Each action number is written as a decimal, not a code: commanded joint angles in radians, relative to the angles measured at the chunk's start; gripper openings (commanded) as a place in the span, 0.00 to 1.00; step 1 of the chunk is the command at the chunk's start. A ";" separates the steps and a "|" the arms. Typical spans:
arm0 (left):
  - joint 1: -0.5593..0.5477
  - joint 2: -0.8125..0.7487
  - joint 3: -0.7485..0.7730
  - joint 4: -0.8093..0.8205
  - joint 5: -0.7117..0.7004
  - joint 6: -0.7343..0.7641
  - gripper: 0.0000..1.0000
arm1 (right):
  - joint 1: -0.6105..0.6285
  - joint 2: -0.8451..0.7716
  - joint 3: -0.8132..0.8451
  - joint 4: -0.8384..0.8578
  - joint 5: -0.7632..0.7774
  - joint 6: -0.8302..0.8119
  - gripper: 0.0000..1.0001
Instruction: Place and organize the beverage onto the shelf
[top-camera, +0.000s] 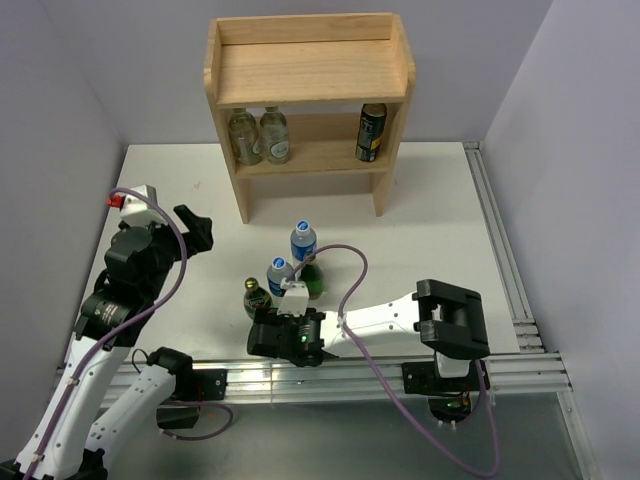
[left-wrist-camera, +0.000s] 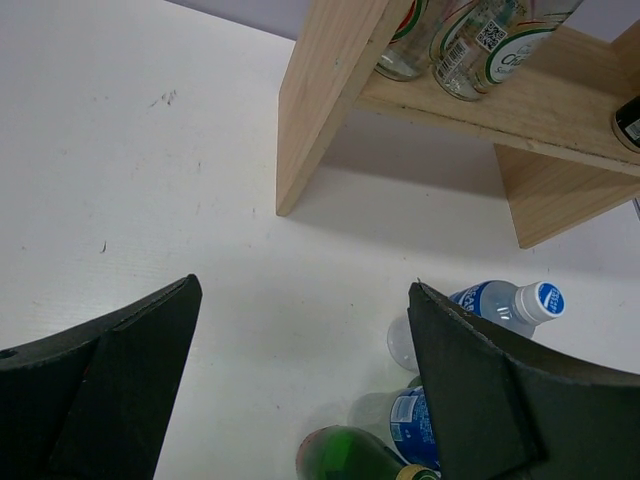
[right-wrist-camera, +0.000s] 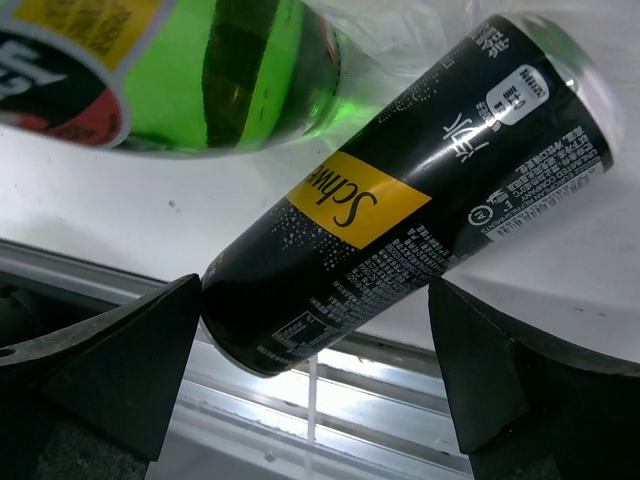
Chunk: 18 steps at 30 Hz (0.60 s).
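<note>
Light natural-wood two-tier shelf (top-camera: 300, 72) stands at the far side of the white table (top-camera: 440, 220). Its top board is bare; the lower board carries two clear bottles (top-camera: 260, 135) at left and a dark shelved can (top-camera: 371, 132) at right. Left gripper (left-wrist-camera: 305, 285) hangs over bare table left of the loose drinks, jaws spread wide and empty, well apart from the target. Right gripper (right-wrist-camera: 312, 300) is low at the near edge, jaws also spread wide, nothing clamped. A slim black metal can with a yellow label band (right-wrist-camera: 400, 200) lies directly between the right fingers. Its long axis runs diagonally across the gap, base toward the aluminium rail (right-wrist-camera: 330, 400), top away from the green glass bottle (right-wrist-camera: 230, 70) just beside it. The base end is close to one finger; contact cannot be told. The can appears to lie on its side, but this is not certain. Judgement: the right arm is the nearer. The jaws need squaring across the can's short axis before closing, and the green bottle crowds that approach.
</note>
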 joint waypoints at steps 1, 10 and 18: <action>0.005 -0.015 -0.004 0.030 0.024 0.019 0.92 | -0.020 0.042 0.011 -0.008 -0.016 0.029 1.00; 0.005 -0.019 -0.005 0.032 0.038 0.020 0.91 | -0.069 0.034 -0.187 -0.029 -0.022 0.204 1.00; 0.005 -0.016 -0.005 0.030 0.041 0.019 0.92 | -0.075 -0.018 -0.316 -0.089 -0.001 0.329 1.00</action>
